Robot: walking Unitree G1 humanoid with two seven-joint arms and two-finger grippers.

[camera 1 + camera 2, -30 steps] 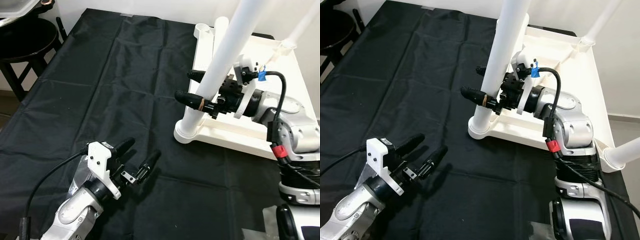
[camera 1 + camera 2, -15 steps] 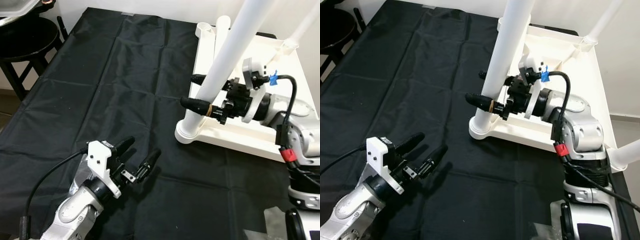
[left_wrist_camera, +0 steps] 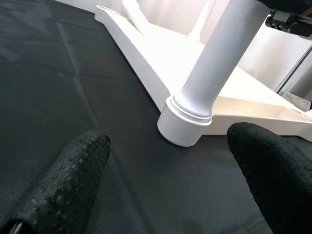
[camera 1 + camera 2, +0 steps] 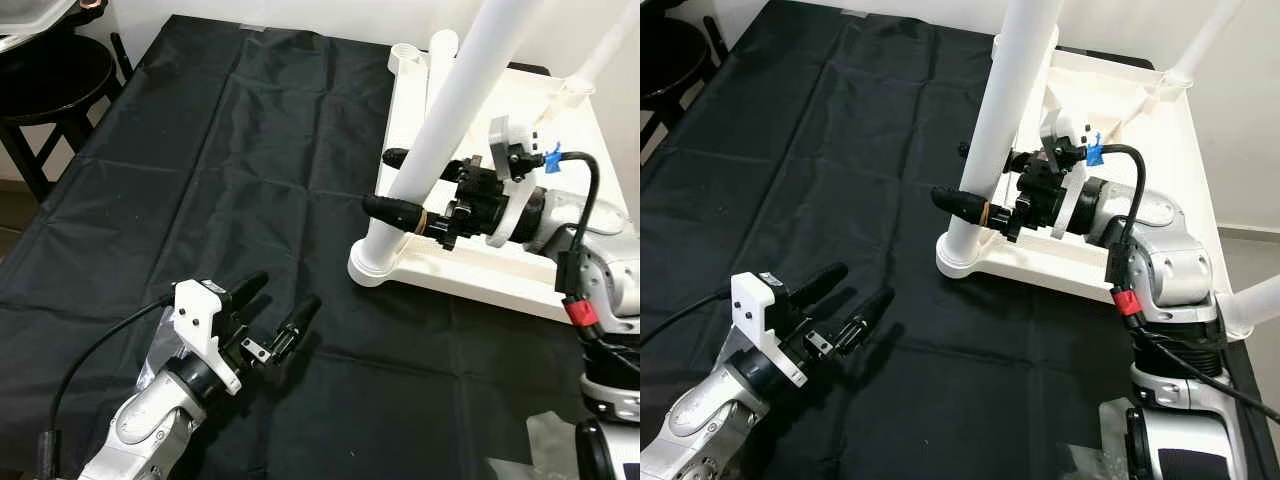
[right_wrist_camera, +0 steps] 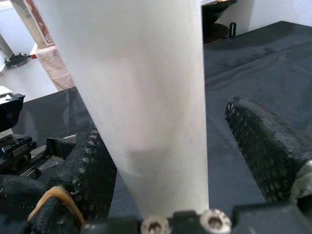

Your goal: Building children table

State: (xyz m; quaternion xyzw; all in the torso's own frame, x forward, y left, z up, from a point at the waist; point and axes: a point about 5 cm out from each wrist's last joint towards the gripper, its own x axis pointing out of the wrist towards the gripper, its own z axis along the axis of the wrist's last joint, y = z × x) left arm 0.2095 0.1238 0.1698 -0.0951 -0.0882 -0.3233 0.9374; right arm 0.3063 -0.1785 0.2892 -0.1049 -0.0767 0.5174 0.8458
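A black cloth (image 4: 230,150) covers the work table, and on its right half lies the upside-down white children's tabletop (image 4: 560,130), its underside up like a shallow tray. Nothing loose lies in that tray; it carries only its legs, one at each right corner and the near-left leg (image 4: 450,110) rising steeply from its socket collar (image 4: 375,262).

The right claw (image 4: 415,190) straddles this leg just above the collar, one finger each side. In the right wrist view one finger (image 5: 92,180) lies against the white tube while the other (image 5: 265,146) stands apart, so the grip looks slack rather than clamped. Over the last second the right wrist has turned and shifted a little to the right while the leg stayed upright; that suggests the leg is seated and the claw is re-gripping or letting go.

The left claw (image 4: 275,320) hovers low over the cloth at near left, fingers spread, empty. A dark stool (image 4: 40,90) stands far left.
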